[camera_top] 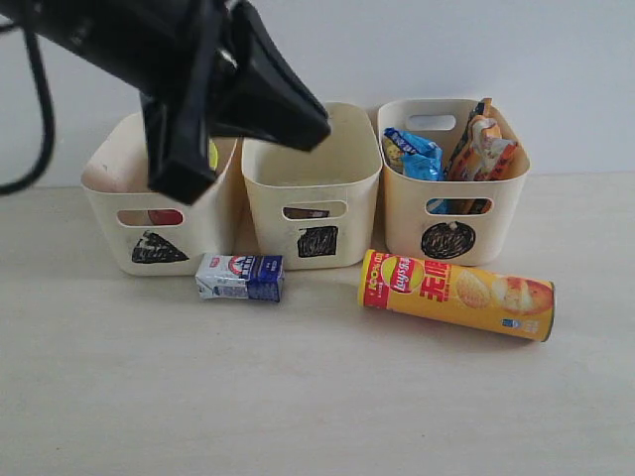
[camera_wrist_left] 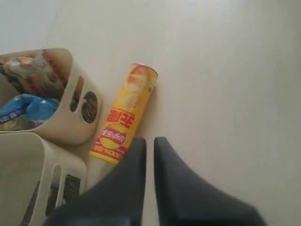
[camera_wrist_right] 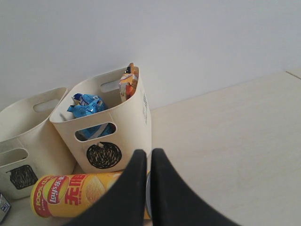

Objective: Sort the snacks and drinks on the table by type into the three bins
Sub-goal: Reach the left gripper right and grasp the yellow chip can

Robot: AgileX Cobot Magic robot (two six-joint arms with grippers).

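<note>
**tubfan:** what's lying loose on the table (camera_top: 298,407) right now?

**gripwatch:** Two things. One yellow chip tube (camera_top: 456,296), a glossy cylinder with a red end, is lying on its side just in front of the circle bin (camera_top: 402,223). One small carton (camera_top: 239,277), boxy and white-and-blue, is lying flat in front of the triangle bin (camera_top: 119,238) and the square bin (camera_top: 266,213).

**tubfan:** and the bins?

**gripwatch:** Three matching cream plastic tubs with rounded corners and handle slots are standing in a row on the pale, faintly grained tabletop. The circle one is holding one crinkly blue bag (camera_top: 414,154) plus orange-white bags (camera_top: 483,149), can't count those. Something red is showing through the triangle bin's slot.

**tubfan:** claws?

**gripwatch:** Two smooth black ones, both clenched on nothing. The left claw (camera_wrist_left: 149,141) is hanging up high, and the right claw (camera_wrist_right: 148,153) is pointing nearly sideways at the bins.
</note>
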